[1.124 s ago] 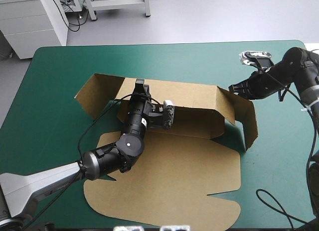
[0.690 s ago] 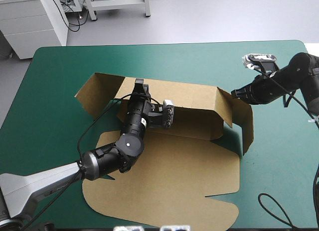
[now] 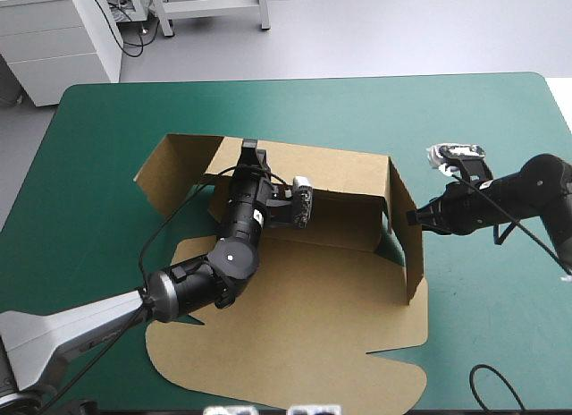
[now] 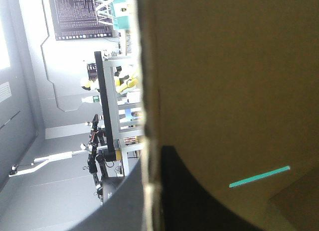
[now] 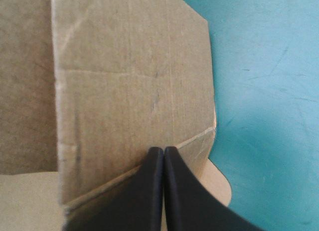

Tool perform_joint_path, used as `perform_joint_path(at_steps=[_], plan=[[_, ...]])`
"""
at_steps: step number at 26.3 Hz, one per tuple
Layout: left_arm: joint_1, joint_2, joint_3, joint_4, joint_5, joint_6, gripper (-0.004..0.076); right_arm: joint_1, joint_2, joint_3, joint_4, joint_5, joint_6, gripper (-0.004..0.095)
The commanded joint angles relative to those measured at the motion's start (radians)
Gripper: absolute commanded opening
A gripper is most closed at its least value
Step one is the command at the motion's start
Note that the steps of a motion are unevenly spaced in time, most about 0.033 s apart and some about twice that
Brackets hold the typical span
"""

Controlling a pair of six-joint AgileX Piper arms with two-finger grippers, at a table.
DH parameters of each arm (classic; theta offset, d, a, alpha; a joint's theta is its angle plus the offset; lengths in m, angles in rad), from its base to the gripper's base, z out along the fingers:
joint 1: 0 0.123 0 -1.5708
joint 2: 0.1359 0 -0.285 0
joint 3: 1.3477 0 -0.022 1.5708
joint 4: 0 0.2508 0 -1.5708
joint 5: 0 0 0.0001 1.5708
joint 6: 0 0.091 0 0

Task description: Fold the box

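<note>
The brown box [image 3: 304, 343] lies mid-table on the teal-green cover [image 3: 107, 120], with its back wall [image 3: 340, 172] and right flap [image 3: 407, 254] raised. The left gripper [image 3: 250, 154] pinches the back wall's top edge. The right gripper [image 3: 413, 216], its fingers pressed together and empty, touches the flap's outer face. The flap stands between it and the box's inside.

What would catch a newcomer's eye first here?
The brown box sprawls mid-table on the teal-green cover, its back wall and right side flap upright, the lid flat toward the near edge. The left gripper is clamped on the back wall's top edge; the right gripper, fingers shut, touches the side flap from outside.
</note>
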Motion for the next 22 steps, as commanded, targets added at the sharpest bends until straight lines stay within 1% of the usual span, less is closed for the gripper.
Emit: perform_joint_path(at_steps=[1,2,4,9,13,16,18,22], plan=[[-0.005,-0.037,-0.038,0.129,0.046,-0.005,-0.0008,0.0,-0.05,0.085,0.195,-0.131,-0.155,-0.0019],[-0.005,-0.037,-0.038,0.127,0.046,-0.005,-0.0008,0.0,-0.057,0.125,0.258,-0.17,-0.226,-0.0019],[-0.005,-0.037,-0.038,0.127,0.045,-0.005,-0.0008,0.0,-0.059,0.167,0.359,-0.188,-0.315,-0.0019],[-0.005,-0.037,-0.038,0.127,0.044,-0.005,-0.0008,0.0,-0.059,0.169,0.398,-0.192,-0.392,-0.0018],[-0.005,-0.037,-0.038,0.127,0.037,-0.005,-0.0008,0.0,-0.059,0.169,0.418,-0.185,-0.457,0.0007],[-0.005,-0.037,-0.038,0.127,0.037,-0.005,-0.0008,0.0,-0.059,0.169,0.421,-0.161,-0.526,0.0085],[-0.005,-0.037,-0.038,0.127,0.037,-0.005,-0.0008,0.0,-0.059,0.169,0.416,-0.143,-0.556,0.0173],[-0.005,-0.035,-0.038,0.127,0.037,-0.005,-0.0008,0.0,-0.059,0.169,0.376,-0.094,-0.564,0.0432]])
